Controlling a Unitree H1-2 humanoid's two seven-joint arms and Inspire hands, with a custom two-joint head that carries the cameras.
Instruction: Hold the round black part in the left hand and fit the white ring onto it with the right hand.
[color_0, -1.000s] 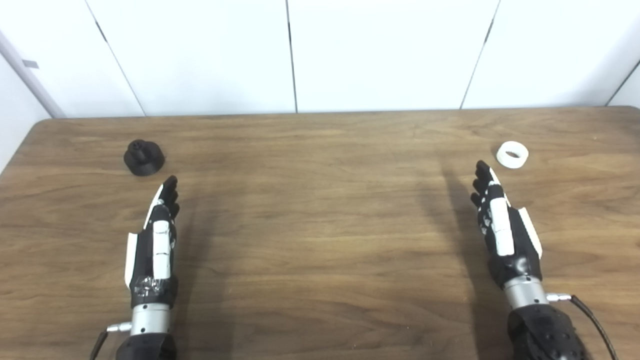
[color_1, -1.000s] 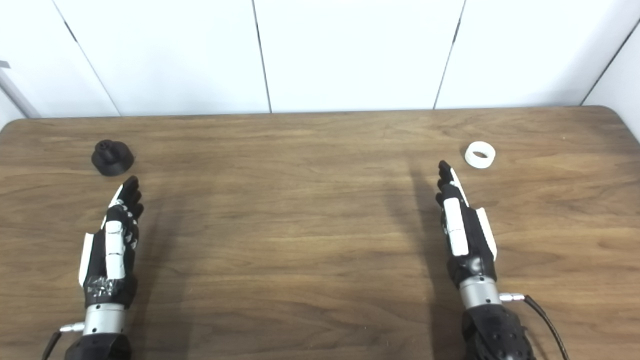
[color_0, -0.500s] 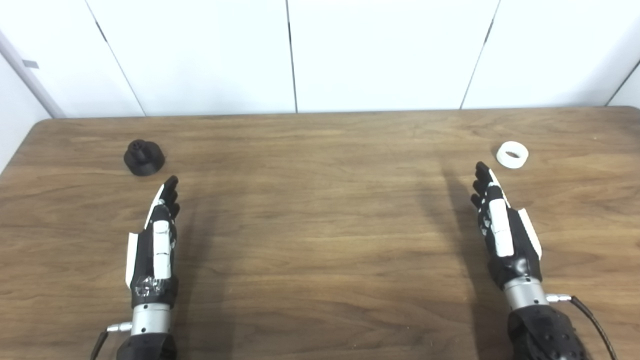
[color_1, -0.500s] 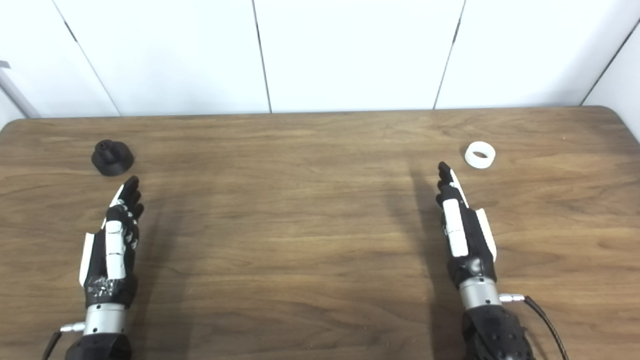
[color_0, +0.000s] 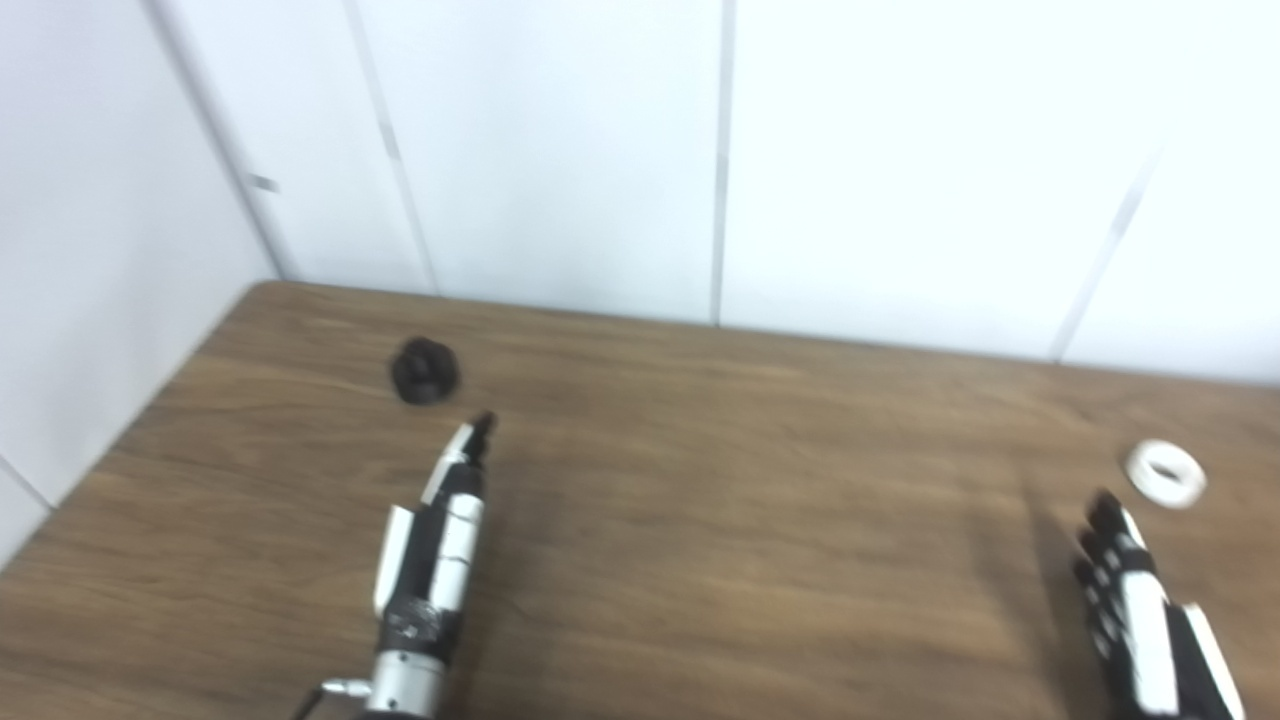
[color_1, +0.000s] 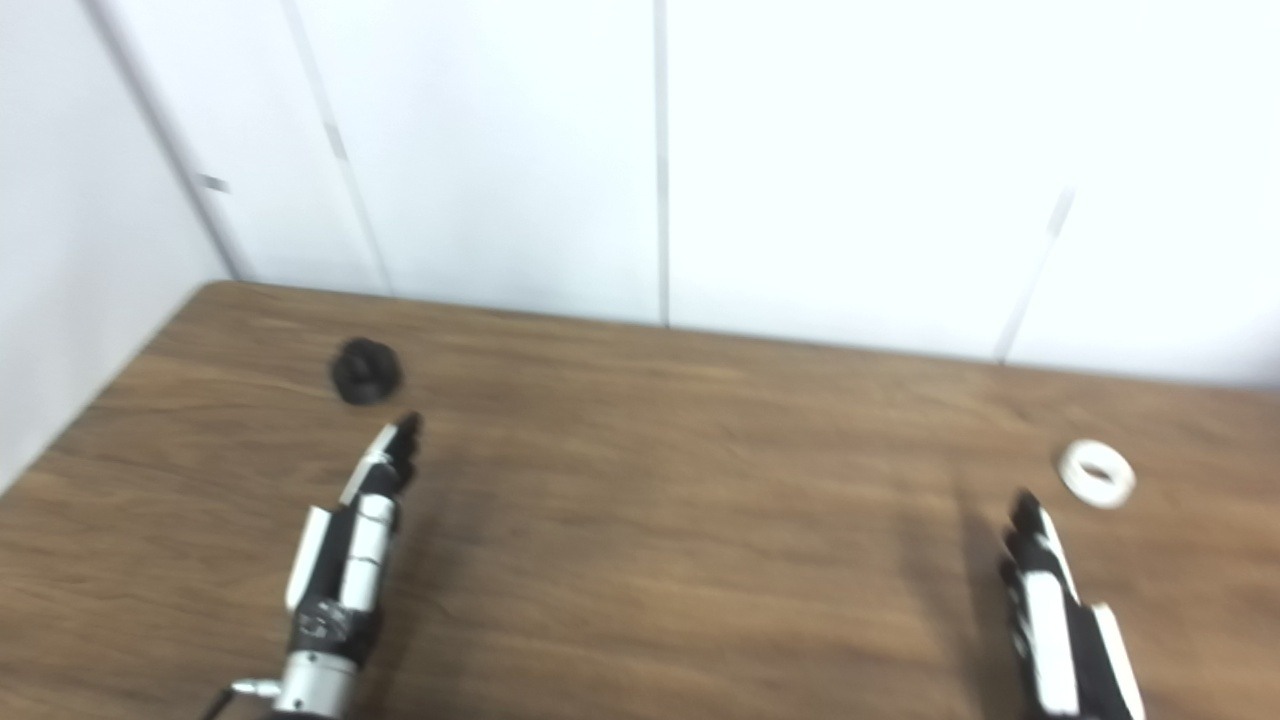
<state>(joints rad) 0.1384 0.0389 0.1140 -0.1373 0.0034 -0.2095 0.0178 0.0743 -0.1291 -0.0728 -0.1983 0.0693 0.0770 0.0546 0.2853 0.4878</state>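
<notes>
Black part (color_0: 425, 370) lies ungrasped.

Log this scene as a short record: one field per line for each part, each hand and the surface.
black part: on table, far left, untouched
white ring: lying flat on table, far right, untouched
left hand: open, empty, fingertips just short of black part
right hand: open, empty, just short of white ring
table: brown wood
image: blurred

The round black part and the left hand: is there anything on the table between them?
No. Both eye views show only bare wood of the table between the round black part and the left hand; the fingertips stop just short of it.
</notes>
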